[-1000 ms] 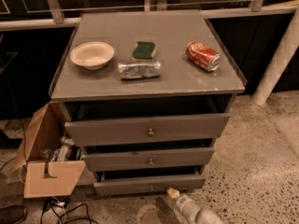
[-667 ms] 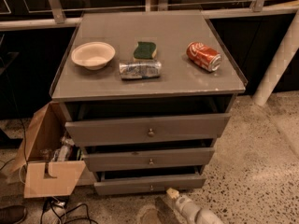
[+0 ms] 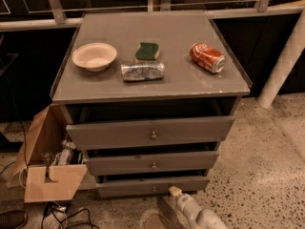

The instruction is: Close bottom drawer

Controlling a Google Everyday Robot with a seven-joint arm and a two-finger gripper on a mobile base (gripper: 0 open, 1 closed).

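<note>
Pincer (image 3: 175, 192) low near floor, pressed together; bottom drawer (image 3: 128, 187) front just left of it, slightly pulled out.

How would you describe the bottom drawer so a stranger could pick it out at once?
Find the grey cabinet with three partly open drawers. The bottom drawer is the lowest, nearest the floor, with the gripper low in front of its right half. Its front panel is the slimmest of the three.
</note>
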